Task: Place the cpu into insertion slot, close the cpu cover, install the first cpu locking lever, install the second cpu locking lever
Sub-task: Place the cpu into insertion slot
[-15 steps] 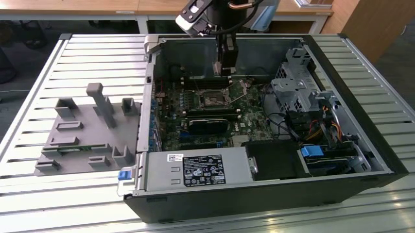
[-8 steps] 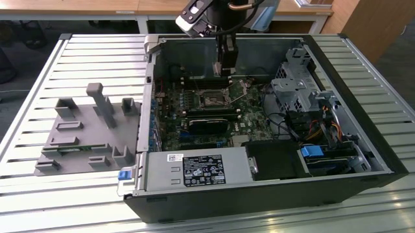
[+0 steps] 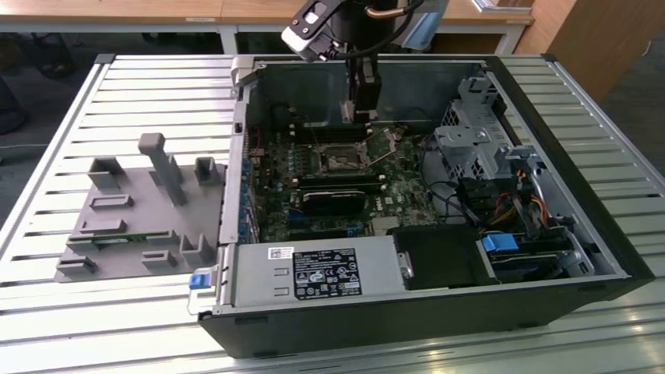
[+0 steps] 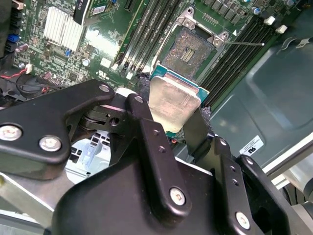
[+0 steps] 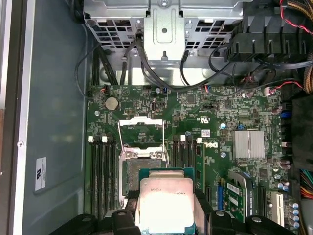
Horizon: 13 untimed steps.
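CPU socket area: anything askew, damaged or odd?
Nothing stands out. The cpu is gripped in the end effector, held above the board near the insertion slot, with its edges roughly square to the slot, and it is not seated. The cpu cover is swung open, leaving the slot bare. No damage that I can see.

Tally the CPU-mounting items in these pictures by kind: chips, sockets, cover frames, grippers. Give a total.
Flat square silver-topped cpu, held between the gripper's fingers: 1
Square metal-rimmed insertion slot, empty: 1
Thin silver cpu cover frame, raised open: 1
Black two-finger gripper: 1
Total: 4
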Each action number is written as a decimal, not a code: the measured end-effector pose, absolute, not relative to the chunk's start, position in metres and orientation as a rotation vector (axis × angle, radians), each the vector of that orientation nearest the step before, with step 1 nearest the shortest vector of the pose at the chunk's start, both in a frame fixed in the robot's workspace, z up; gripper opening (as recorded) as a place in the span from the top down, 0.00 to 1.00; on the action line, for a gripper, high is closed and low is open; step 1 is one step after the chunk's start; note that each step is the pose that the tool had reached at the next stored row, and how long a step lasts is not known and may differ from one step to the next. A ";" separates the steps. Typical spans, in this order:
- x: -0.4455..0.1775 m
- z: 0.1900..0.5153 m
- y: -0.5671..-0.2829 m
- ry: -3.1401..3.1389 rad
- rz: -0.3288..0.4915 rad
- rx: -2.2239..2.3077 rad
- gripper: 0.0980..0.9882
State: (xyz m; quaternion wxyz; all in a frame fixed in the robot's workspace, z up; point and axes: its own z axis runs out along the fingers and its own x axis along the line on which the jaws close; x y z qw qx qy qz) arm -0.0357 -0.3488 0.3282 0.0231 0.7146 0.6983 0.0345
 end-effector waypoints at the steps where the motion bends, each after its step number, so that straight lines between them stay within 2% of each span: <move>1: -0.036 0.328 -0.349 2.162 0.107 2.213 0.52; 13: -0.036 0.324 -0.349 2.162 0.107 2.212 0.52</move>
